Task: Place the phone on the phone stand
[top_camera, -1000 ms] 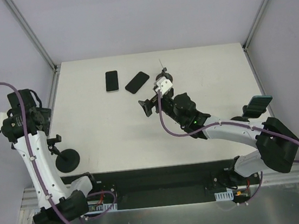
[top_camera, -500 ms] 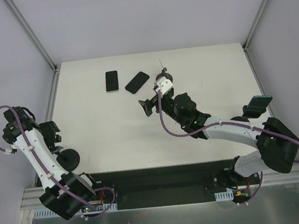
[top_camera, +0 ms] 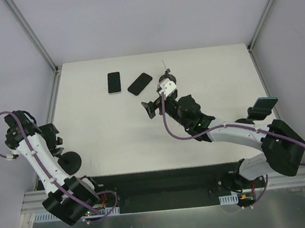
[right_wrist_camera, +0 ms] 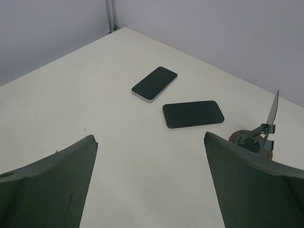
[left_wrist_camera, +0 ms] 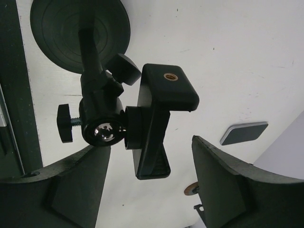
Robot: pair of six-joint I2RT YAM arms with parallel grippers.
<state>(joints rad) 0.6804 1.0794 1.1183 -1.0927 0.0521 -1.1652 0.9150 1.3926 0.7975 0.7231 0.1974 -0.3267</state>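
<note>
Phones lie flat on the white desk (top_camera: 209, 73), screens dark, at about 11 o'clock in the overhead view. One is a black rectangular phone with a pale rim (top_camera: 114, 82) (right_wrist_camera: 154, 83). The other is a dark grey rectangular phone (top_camera: 140, 84) (right_wrist_camera: 193, 114), just beside it toward 3 o'clock and turned at an angle. The two are near each other but apart.

The black phone stand with a round base (top_camera: 69, 162) (left_wrist_camera: 159, 111) is well apart from them, at about 8 o'clock by the desk's near-left edge. It stands on its disc with its clamp head empty.

The left arm rises from its base, bends at the elbow out past the desk's left edge, and folds back so the left gripper (top_camera: 57, 144) (left_wrist_camera: 148, 156) hangs over the stand. Its jaws are partly apart around the ball joint and clamp. A gap shows on the clamp side, so nothing is gripped.

The right arm stretches low from its base at 5 o'clock toward the desk's middle. The right gripper (top_camera: 150, 107) (right_wrist_camera: 149, 138) faces both phones with jaws spread wide and nothing between them.

A small thin metal stand on a brownish disc (top_camera: 165, 69) (right_wrist_camera: 256, 137) sits at 3 o'clock of the grey phone. A teal phone-like slab (top_camera: 265, 104) is mounted on a second black stand at the desk's 4 o'clock edge.
</note>
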